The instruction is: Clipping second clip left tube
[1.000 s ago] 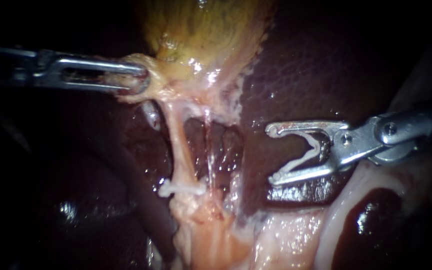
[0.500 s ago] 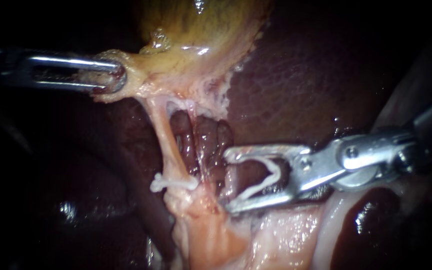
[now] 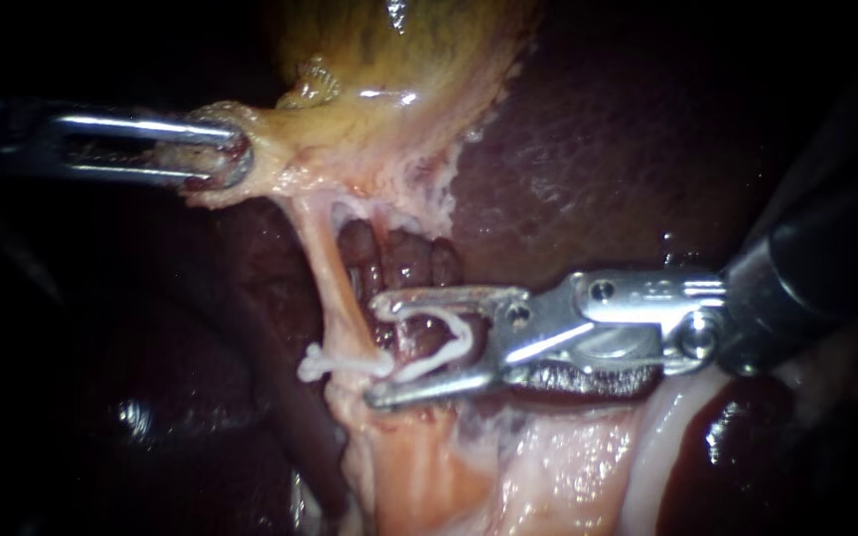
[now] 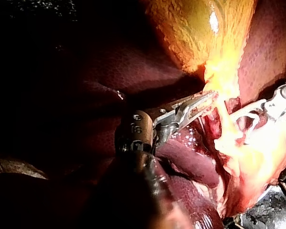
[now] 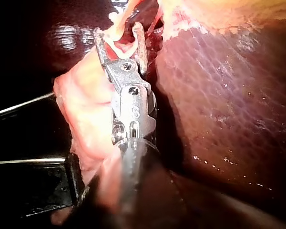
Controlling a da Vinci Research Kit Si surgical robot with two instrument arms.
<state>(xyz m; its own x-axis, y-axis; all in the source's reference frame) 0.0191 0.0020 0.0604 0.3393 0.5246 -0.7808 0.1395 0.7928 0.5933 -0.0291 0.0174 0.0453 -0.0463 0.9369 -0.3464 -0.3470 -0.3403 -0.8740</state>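
Note:
The yellow gallbladder [image 3: 399, 69] hangs over dark liver [image 3: 598, 149]. My left instrument [image 3: 230, 159] is shut on the pale tissue at the gallbladder's lower edge and holds it out to the left. From there the left tube [image 3: 335, 288] runs down, taut, to a white clip [image 3: 340, 365] that sits across it. My right instrument [image 3: 377, 347] carries a second white clip [image 3: 444, 347] between its jaws, which stand wide apart. Their tips lie just right of the tube, level with the seated clip, one above it and one below. The right wrist view shows these jaws [image 5: 121, 40] against pale tissue.
A thinner strand [image 3: 389, 248] runs beside the left tube, with a window of dark liver between them. Pale fatty tissue [image 3: 548, 467] spreads under my right instrument. In the left wrist view my left instrument [image 4: 200, 102] grips below the gallbladder [image 4: 205, 33].
My right instrument has travelled left and slightly down with its clip, from over the liver to the tube. My left instrument pulled the gallbladder edge further left, then held still.

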